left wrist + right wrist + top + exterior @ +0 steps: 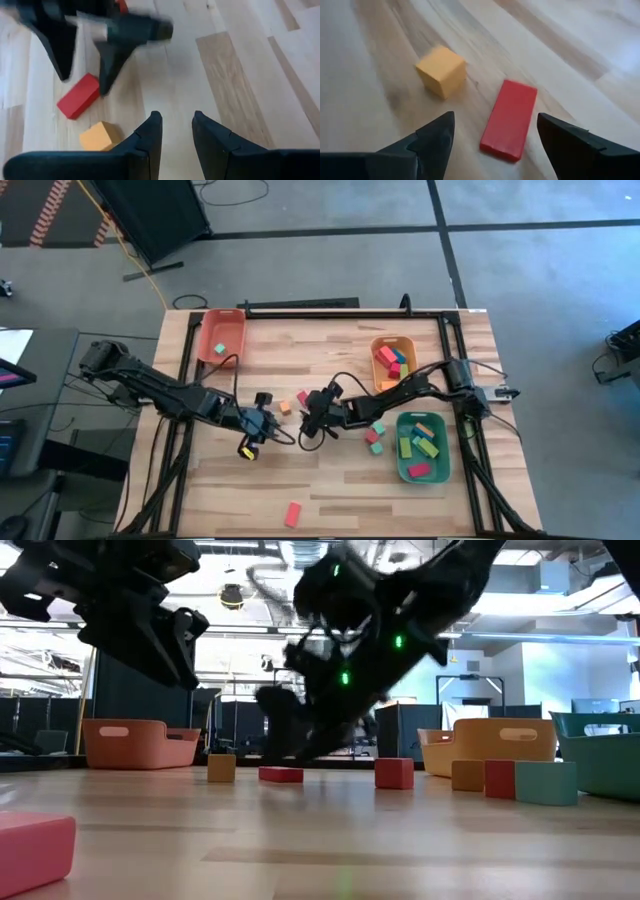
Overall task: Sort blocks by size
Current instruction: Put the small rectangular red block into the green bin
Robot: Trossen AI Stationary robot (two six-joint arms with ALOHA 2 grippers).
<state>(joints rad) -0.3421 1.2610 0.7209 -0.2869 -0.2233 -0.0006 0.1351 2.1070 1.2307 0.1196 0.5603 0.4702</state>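
Observation:
A flat red block (510, 120) lies on the table with an orange cube (442, 70) beside it; both also show in the high view as the red block (301, 397) and the cube (285, 408). My right gripper (495, 135) is open just above the table, one finger on each side of the red block's near end without touching it. My left gripper (177, 132) hangs a little to the left of these blocks, pointing slantwise down at bare wood. It is partly open, with nothing between its fingers. The right gripper (85, 55) also shows in the left wrist view, over the red block (77, 95).
A red-orange tray (222, 335) stands at the far left, an orange tray (393, 360) with blocks at the far right, and a green tray (422, 445) with several blocks at the near right. Loose blocks (374, 436) lie beside the green tray. A pink block (293, 513) lies near the front edge.

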